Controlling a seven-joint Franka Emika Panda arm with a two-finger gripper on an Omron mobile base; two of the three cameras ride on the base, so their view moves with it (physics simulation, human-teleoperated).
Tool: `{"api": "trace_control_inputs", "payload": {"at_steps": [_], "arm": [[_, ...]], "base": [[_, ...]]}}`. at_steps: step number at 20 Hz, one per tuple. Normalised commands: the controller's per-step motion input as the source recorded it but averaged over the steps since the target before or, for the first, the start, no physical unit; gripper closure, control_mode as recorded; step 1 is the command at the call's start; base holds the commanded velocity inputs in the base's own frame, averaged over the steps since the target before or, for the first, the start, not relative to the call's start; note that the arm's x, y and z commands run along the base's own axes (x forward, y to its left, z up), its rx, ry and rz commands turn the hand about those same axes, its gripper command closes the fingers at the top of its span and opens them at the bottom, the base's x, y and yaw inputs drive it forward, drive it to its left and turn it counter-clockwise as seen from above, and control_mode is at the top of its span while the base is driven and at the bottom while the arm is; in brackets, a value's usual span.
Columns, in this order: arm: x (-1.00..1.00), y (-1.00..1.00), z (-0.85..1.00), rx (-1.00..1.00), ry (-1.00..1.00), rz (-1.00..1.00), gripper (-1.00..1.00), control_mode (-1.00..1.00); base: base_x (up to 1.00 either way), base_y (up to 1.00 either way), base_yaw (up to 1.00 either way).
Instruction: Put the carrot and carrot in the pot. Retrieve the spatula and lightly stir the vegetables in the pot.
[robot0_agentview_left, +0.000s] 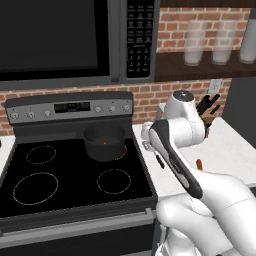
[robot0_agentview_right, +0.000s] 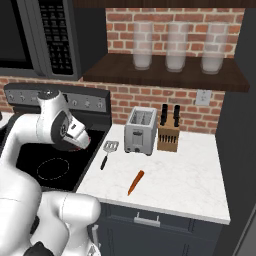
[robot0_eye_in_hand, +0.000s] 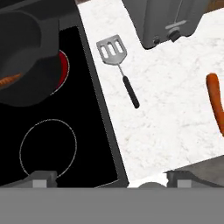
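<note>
- Currently one carrot piece (robot0_eye_in_hand: 8, 81) down inside the dark pot (robot0_eye_in_hand: 26, 52) on the stove's rear right burner; second carrot (robot0_agentview_right: 135, 182) out on the white counter (robot0_agentview_right: 180, 170), well apart from the pot.
- Likely light, stiff and smooth, prone to rolling; best pinched across its thicker middle.
- Spatula (robot0_agentview_right: 107, 154) flat on the counter just beside the stove edge, slotted head toward the wall; probably light and rigid, best taken by the thin black handle.
- Jaws spread wide, holding nothing, hovering above the stove-counter seam.
- Toaster (robot0_agentview_right: 140, 131) and knife block (robot0_agentview_right: 168, 134) behind, near the brick wall; neither blocking the carrot.
- Glass jars (robot0_agentview_right: 176, 47) on the shelf above, clear of the reach.
</note>
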Motion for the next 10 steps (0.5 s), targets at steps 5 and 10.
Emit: {"api": "trace_control_inputs", "payload": {"at_steps": [5, 10], "arm": [[-0.13, -0.87, 0.00, -0.06, 0.18, 0.02, -1.00, -1.00], [0.00, -0.80, -0.01, -0.08, 0.32, 0.00, -1.00, -1.00]], "base": [[0.00, 0.00, 0.00], [0.00, 0.00, 0.00]]}}
